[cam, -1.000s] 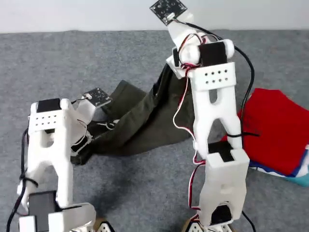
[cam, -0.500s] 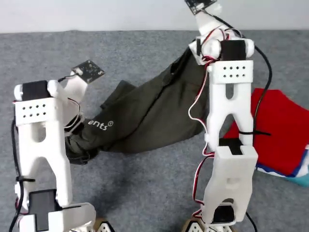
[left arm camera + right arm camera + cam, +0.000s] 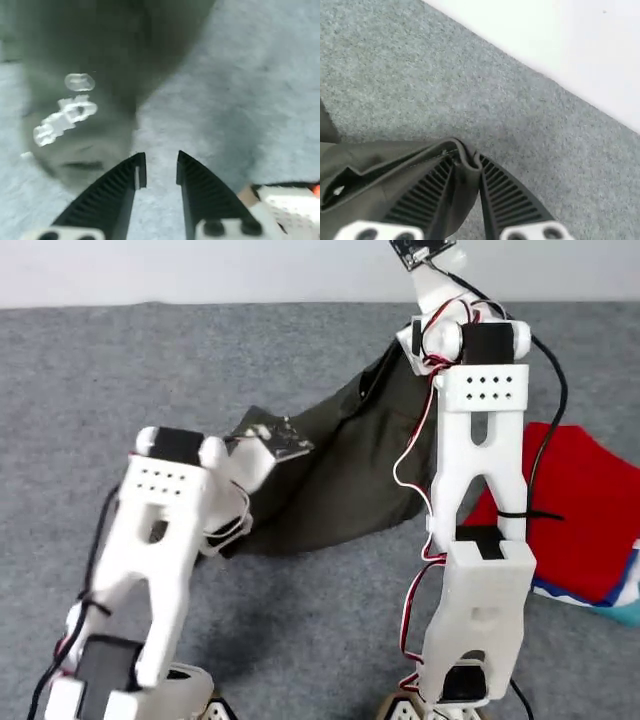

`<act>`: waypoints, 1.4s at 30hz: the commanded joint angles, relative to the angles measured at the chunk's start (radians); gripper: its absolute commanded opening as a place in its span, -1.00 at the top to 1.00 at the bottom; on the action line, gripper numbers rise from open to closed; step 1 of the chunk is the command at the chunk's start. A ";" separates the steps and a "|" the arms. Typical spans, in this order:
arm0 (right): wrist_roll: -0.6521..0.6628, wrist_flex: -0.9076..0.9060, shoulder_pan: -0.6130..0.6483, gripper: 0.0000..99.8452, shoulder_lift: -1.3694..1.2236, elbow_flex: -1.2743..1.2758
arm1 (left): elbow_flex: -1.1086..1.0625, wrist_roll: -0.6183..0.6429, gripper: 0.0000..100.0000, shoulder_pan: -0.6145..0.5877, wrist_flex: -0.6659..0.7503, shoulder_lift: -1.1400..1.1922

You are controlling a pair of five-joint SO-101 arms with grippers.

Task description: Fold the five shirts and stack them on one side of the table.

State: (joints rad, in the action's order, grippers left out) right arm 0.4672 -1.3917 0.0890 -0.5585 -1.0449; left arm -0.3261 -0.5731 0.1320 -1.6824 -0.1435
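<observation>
A dark olive shirt point(image 3: 340, 470) hangs stretched from the far middle of the table down toward the near left. My right gripper point(image 3: 470, 165) is shut on a bunched fold of this shirt point(image 3: 380, 165), lifted near the table's far edge. In the high view the right arm point(image 3: 480, 440) stands over the shirt's far end. My left gripper point(image 3: 160, 170) is open with nothing between its fingers, just above the grey carpet. The shirt's printed end point(image 3: 85, 75) lies right beyond its fingertips. The left arm point(image 3: 160, 530) covers the shirt's near-left end in the high view.
A folded red shirt point(image 3: 570, 500) lies at the right edge on a blue and white garment point(image 3: 620, 590). Grey carpet point(image 3: 120, 390) covers the table, bare on the far left. A white wall point(image 3: 200, 270) bounds the far edge.
The left arm has swung right toward the middle, and its gripper no longer holds the shirt's near-left end. That end still lies at the near left. The right arm has lifted the shirt farther back.
</observation>
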 commanded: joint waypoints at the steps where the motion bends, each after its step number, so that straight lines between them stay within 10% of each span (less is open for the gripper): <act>1: 0.005 0.016 0.002 0.98 0.015 -0.008 | -0.007 0.008 0.78 -0.031 0.117 0.091; 12: 0.008 -0.021 0.001 0.98 0.015 -0.009 | 0.473 0.000 0.78 -0.316 0.253 0.511; 22: 0.008 -0.016 0.001 0.98 0.001 -0.009 | 1.049 0.006 0.78 -0.307 -0.074 0.738; 42: 0.008 -0.021 0.001 0.98 -0.033 -0.011 | 0.564 0.000 0.60 -0.187 -0.055 0.417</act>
State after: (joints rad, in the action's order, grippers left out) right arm 0.4672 -1.4101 0.0890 -0.6061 -1.0449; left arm 0.2432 -0.5715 -0.0292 -1.7254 0.2862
